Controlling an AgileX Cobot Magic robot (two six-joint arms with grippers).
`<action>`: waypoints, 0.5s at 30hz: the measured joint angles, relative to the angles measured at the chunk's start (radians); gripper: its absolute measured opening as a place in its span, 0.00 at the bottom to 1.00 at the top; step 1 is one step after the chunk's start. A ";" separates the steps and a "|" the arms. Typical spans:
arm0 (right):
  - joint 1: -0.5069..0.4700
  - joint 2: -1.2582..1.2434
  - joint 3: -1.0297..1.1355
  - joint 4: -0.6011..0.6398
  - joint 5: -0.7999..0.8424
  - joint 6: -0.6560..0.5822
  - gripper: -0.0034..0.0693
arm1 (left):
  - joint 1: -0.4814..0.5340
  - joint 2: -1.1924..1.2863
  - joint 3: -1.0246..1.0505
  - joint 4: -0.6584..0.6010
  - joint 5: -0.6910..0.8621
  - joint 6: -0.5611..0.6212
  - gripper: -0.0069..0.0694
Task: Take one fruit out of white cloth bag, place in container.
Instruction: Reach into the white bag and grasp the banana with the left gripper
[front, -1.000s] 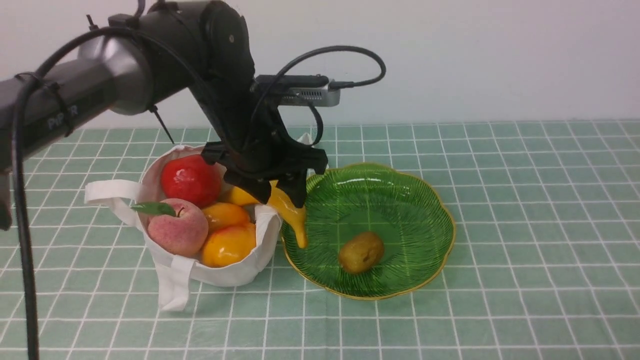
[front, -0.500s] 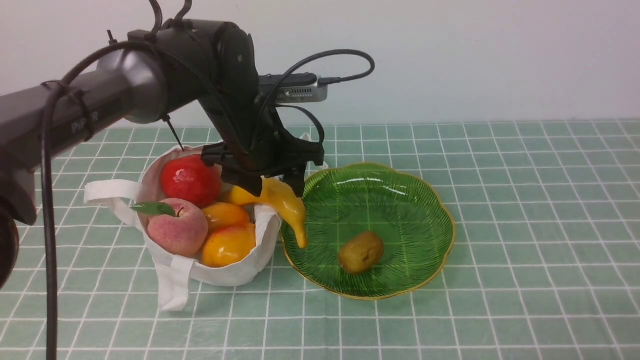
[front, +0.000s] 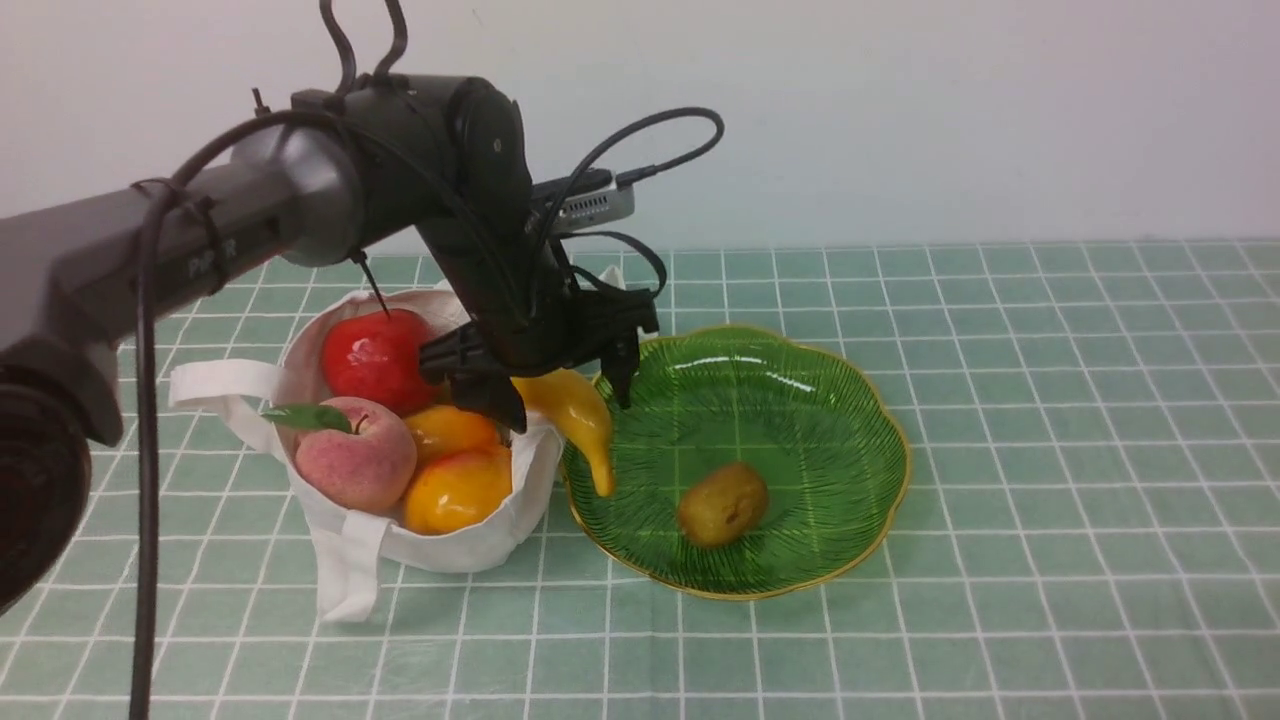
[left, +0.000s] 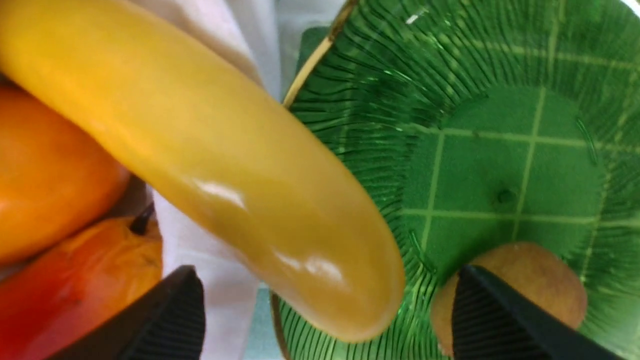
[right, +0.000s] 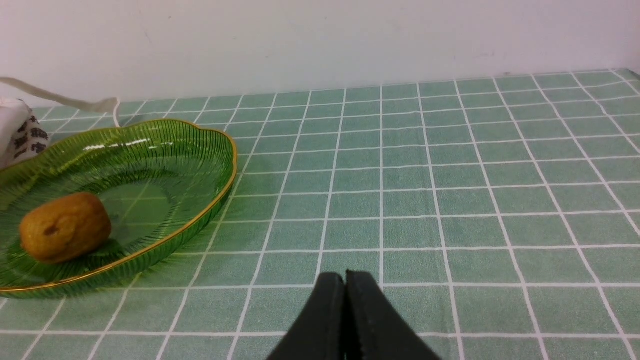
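Yellow banana (front: 580, 420) lies across white cloth bag (front: 440, 548) rim, tip in green dish (front: 885, 500). We see left tool (front: 563, 402) spread astride it, not touching; right tool (right: 345, 280) pressed together.

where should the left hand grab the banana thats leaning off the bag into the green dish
Grip the banana across its thick middle, from above, left hand spanning its narrow width. It slopes from the white cloth bag rim into the dish, so its top and flanks are free.
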 joint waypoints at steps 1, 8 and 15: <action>0.000 0.000 0.000 0.000 0.000 0.000 0.03 | 0.000 0.004 0.000 0.000 -0.003 -0.002 0.85; 0.000 0.000 0.000 0.000 0.000 0.000 0.03 | 0.000 0.023 0.000 0.001 -0.036 -0.008 0.64; 0.000 0.000 0.000 0.000 0.000 0.000 0.03 | 0.000 0.022 0.000 -0.013 -0.011 0.065 0.47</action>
